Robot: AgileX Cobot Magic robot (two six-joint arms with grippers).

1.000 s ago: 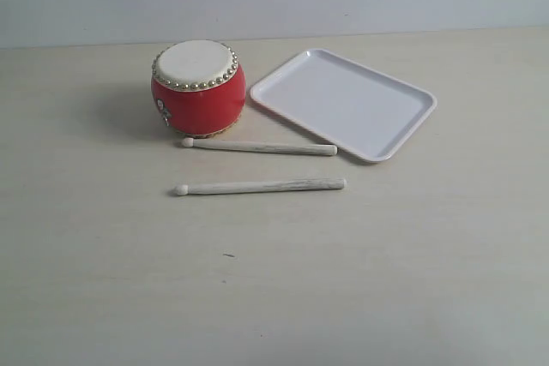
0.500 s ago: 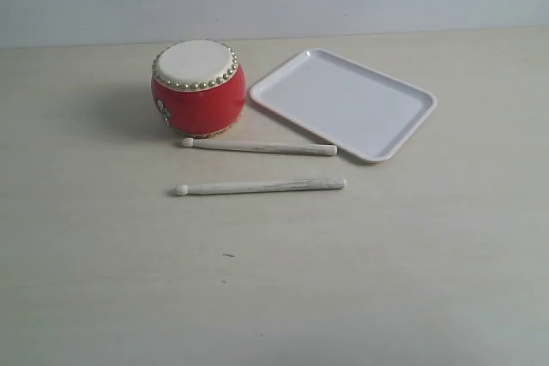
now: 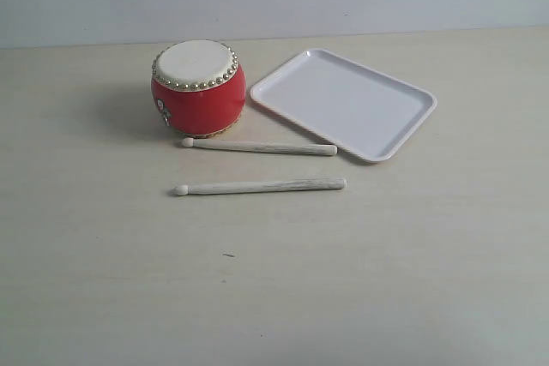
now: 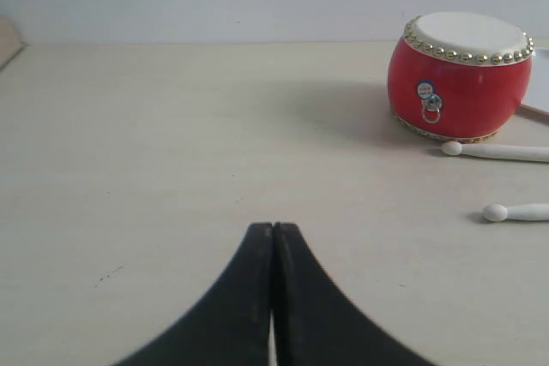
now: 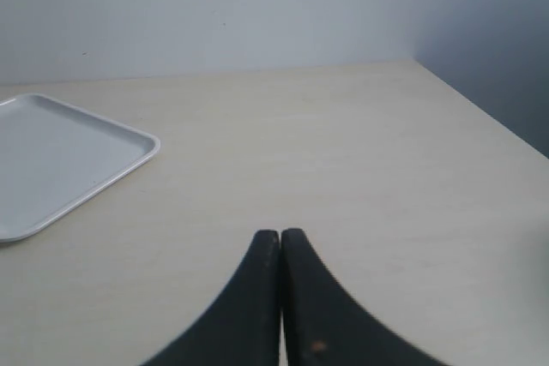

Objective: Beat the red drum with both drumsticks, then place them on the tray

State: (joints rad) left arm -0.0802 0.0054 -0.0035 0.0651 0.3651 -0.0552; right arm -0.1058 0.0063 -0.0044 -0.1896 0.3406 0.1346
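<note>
- Drum [image 3: 198, 87]: upright toward back edge of bench [image 3: 257, 297], cream head up, nothing touching it.
- Sticks: both flat on bench, roughly parallel with back edge, rounded tips on drum's side.
- Far stick [image 3: 260, 147]: just in front of drum, tip close to its base, butt end just beside nearest tray corner; contact there impossible to tell.
- Near stick [image 3: 262, 185]: a little closer to front edge, apart from the other.
- Tray [image 3: 347, 105]: beside drum, toward back edge, set at an angle to that edge, holding nothing.
- Left claw [image 4: 273, 231]: clenched on nothing, well above bare bench, well apart from drum and stick tips.
- Right claw [image 5: 280, 236]: clenched on nothing as well, over bare bench past tray, toward a side edge.
- Neither claw visible in exterior view.
- Done so far, judging by the layout: nothing; no stick lifted, none in tray.
- Left to do: release both claws, reach in, grasp one stick each, strike drumhead with both, then lay both sticks in tray.
</note>
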